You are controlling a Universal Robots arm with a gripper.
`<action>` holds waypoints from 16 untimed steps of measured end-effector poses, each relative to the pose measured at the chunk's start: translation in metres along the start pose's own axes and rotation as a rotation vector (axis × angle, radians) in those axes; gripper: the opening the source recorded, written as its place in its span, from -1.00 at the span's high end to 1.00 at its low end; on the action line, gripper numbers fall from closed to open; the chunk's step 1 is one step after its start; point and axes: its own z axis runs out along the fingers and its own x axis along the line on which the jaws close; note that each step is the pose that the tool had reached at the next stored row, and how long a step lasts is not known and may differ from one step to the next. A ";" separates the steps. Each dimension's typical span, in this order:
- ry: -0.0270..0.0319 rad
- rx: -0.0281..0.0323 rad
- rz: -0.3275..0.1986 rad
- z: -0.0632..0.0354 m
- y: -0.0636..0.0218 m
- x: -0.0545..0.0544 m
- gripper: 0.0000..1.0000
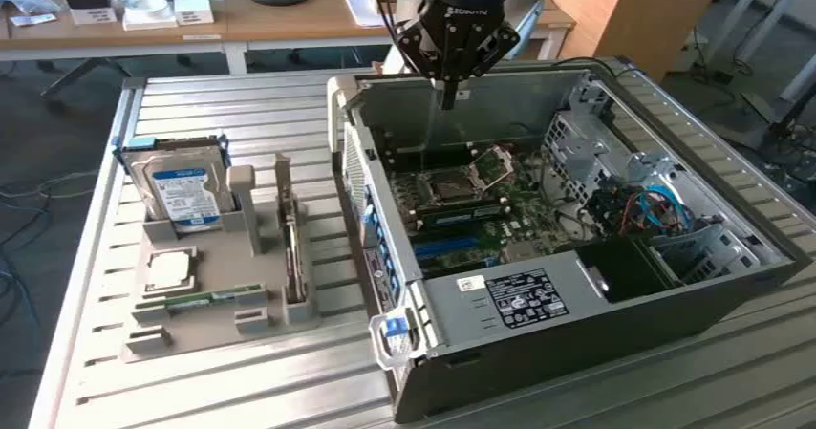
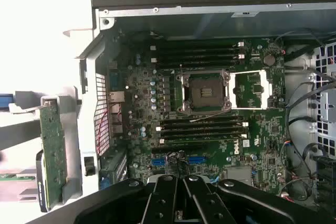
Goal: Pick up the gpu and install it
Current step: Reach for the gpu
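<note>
Set on its long edge in a narrow slot of the grey holder (image 1: 204,338), on the side nearest the computer case (image 1: 612,324): the gpu (image 1: 294,257), untouched. Seen edge-on in the exterior view as a thin dark strip; in the wrist view, as a green board face (image 2: 52,150) dotted with small components, just outside the case wall. Long axis parallel to that wall, running from the near end of the holder toward the far end. Sharing the holder: a hard drive (image 1: 185,185) with a blue-white label, upright at the far end; a square processor chip (image 1: 170,269) lying flat; a narrow memory stick (image 1: 204,300) in front of it. Holder and case side by side on the slatted metal counter (image 1: 191,104). Inside the open case: the motherboard (image 2: 210,145) with its processor socket (image 2: 205,90) unlatched, and a bundle of blue cables (image 1: 656,209) at the exterior view's right. Above the open inside of the case, well apart from the gpu, the gripper (image 1: 448,99), fingers (image 2: 195,195) pressed together and holding nothing.
</note>
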 end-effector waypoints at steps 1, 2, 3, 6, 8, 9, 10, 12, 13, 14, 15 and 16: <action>0.0000 0.0000 0.000 0.0000 0.0000 0.000 0.79; 0.0000 0.0000 0.000 0.0000 0.0000 0.000 0.79; 0.0000 0.0000 0.000 0.0000 -0.0001 0.001 0.79; 0.0000 0.0000 0.000 0.0000 -0.0001 0.001 0.79; -0.0001 0.0000 0.000 0.0000 -0.0001 0.002 0.79; 0.0000 0.0000 0.000 0.0000 -0.0001 0.002 0.79; 0.0000 0.0001 0.000 -0.0001 -0.0002 0.003 0.79; 0.0000 0.0000 0.000 -0.0001 -0.0003 0.004 0.79; 0.0000 0.0000 0.000 -0.0001 -0.0004 0.005 0.79; 0.0000 0.0001 0.000 -0.0001 -0.0005 0.006 0.79; 0.0000 0.0000 0.000 -0.0001 -0.0005 0.007 0.79; -0.0001 0.0001 0.000 -0.0001 -0.0007 0.009 0.79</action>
